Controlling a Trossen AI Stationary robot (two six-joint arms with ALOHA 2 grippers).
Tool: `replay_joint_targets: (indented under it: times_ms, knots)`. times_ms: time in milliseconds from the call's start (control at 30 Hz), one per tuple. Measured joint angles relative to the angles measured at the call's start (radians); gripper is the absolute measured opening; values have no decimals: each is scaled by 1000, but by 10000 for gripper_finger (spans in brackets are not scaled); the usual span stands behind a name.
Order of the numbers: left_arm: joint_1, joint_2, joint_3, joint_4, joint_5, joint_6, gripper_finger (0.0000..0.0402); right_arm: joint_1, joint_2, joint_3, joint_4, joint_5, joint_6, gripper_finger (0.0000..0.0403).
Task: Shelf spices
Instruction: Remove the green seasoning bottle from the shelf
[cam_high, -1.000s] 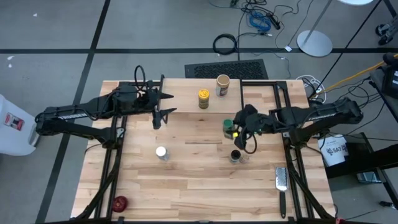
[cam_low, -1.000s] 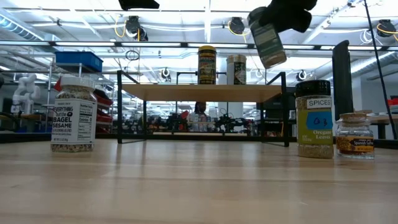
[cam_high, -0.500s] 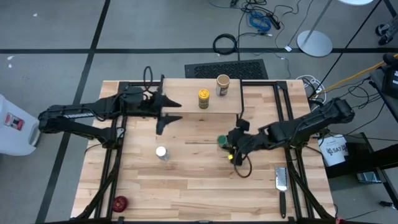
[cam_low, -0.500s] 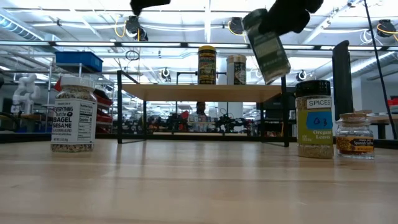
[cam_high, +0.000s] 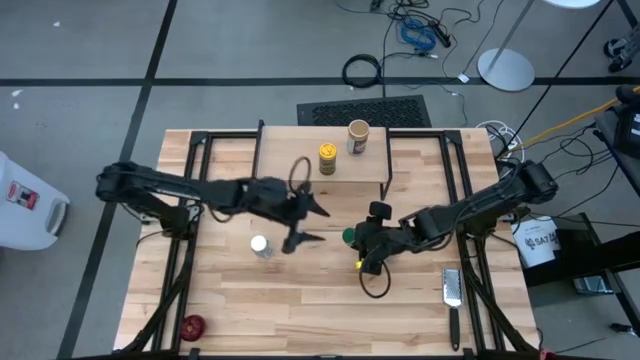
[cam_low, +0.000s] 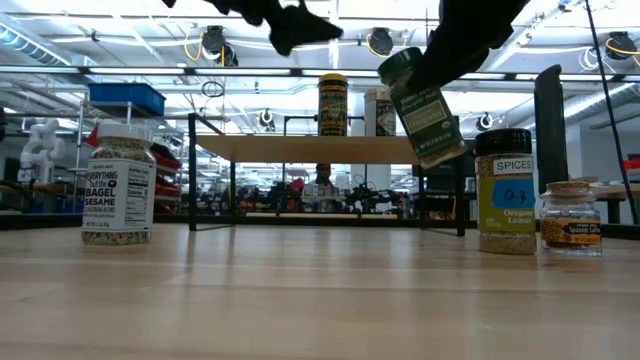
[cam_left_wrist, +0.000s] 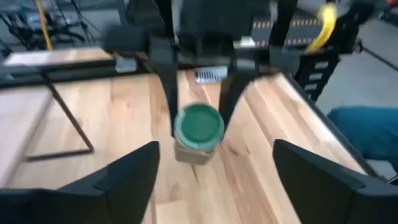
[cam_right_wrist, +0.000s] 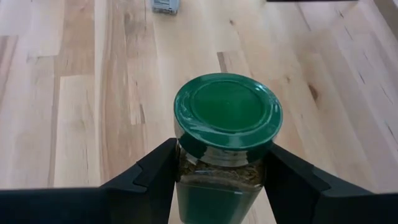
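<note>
My right gripper (cam_high: 362, 243) is shut on the green-lidded spice jar (cam_low: 424, 110), which hangs above the table's middle. My left gripper (cam_high: 312, 225) stands open just left of the jar and faces its lid (cam_left_wrist: 199, 124) without touching it. On the shelf (cam_low: 300, 148) at the far side a yellow jar (cam_high: 327, 158) and a tan jar (cam_high: 358, 135) stand on their bases. The white-capped jar (cam_high: 260, 245) stands on the table. A dark-lidded jar (cam_low: 505, 190) and a small cork-topped jar (cam_low: 570, 218) show only in the low view. My right gripper pinches the jar's glass body just below the lid (cam_right_wrist: 217, 177) between its two fingers (cam_right_wrist: 155, 174). The fingers come from the table's right, slanting down. The jar is lifted clear of the table and tilted, its lid toward my left gripper.
A red round object (cam_high: 192, 325) lies near the front left corner. A metal grater (cam_high: 453, 290) lies at the front right. Bare wood lies in front of the white-capped jar and along the near edge.
My left gripper has swung from the far left toward the table's middle and down, up to the jar's lid. My right gripper has carried the green-lidded jar down and toward the near left, tipping it further over.
</note>
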Motion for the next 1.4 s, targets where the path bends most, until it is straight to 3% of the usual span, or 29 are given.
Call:
replay_joint_targets:
  times_ms: [167, 367, 667, 967, 1400]
  knots:
    - [-52, 89, 0, 91, -107, 27, 378, 0, -4, 0, 0, -3, -2, 193]
    - [-76, 168, 42, 148, -228, 58, 397, 0, -4, 0, 11, -26, -3, 192]
    - [-83, 249, 93, 146, -211, 56, 398, -1, -4, 0, 45, -27, -18, 193]
    - [-85, 250, 96, 150, -217, 56, 397, -1, -4, 0, 49, -27, -22, 194]
    - [-85, 277, 95, 178, -218, 58, 341, -1, -4, 0, 53, -27, -26, 192]
